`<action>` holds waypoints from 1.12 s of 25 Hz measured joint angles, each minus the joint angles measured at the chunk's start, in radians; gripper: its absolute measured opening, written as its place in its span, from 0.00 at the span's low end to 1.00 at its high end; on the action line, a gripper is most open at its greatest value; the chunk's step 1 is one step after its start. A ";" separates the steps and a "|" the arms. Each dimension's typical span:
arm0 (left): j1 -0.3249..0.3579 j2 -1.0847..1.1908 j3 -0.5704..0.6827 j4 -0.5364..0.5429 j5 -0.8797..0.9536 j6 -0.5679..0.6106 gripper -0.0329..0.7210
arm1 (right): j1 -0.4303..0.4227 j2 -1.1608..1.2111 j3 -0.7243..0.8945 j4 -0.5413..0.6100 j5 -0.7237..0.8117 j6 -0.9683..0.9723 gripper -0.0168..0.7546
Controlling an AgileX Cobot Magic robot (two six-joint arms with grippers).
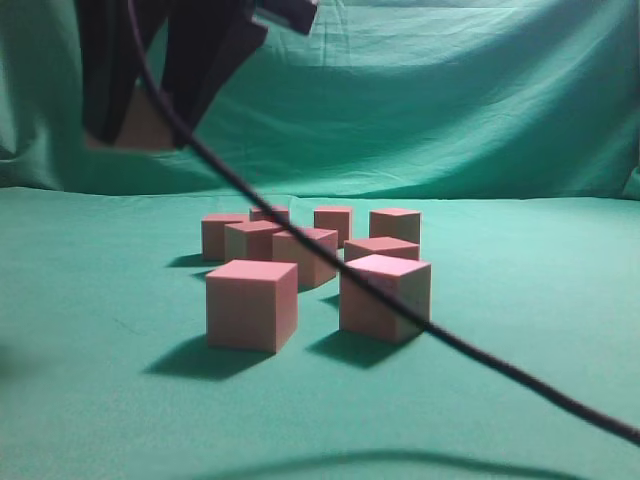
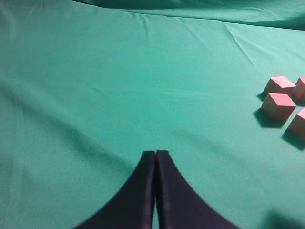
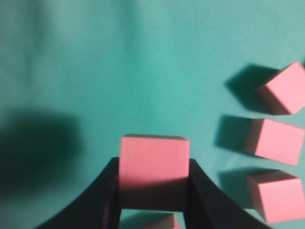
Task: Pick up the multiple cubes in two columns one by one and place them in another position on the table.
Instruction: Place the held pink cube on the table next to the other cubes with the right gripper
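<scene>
From the exterior view we see nine cubes [image 1: 251,304] clustered mid-table [image 1: 90,330], while a dark gripper [image 1: 140,125] hangs above the left side with one cube between its fingers. In our left wrist view, the left gripper [image 2: 156,157] is clenched, empty. In our right wrist view, the right gripper [image 3: 153,191] grasps a cube [image 3: 153,169].

The counter [image 1: 90,300], draped in wrinkled teal-green cloth, carries a cluster of pinkish-red cubes [image 1: 252,303] in two rough columns, below and right of the raised hand [image 1: 140,125].
</scene>
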 joint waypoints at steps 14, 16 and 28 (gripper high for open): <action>0.000 0.000 0.000 0.000 0.000 0.000 0.04 | 0.008 0.088 0.000 0.019 0.062 0.162 0.37; 0.000 0.000 0.000 0.000 0.000 0.000 0.04 | 0.008 0.093 0.000 0.019 0.067 0.179 0.37; 0.000 0.000 0.000 0.000 0.000 0.000 0.04 | 0.008 0.125 0.000 0.019 0.092 0.196 0.37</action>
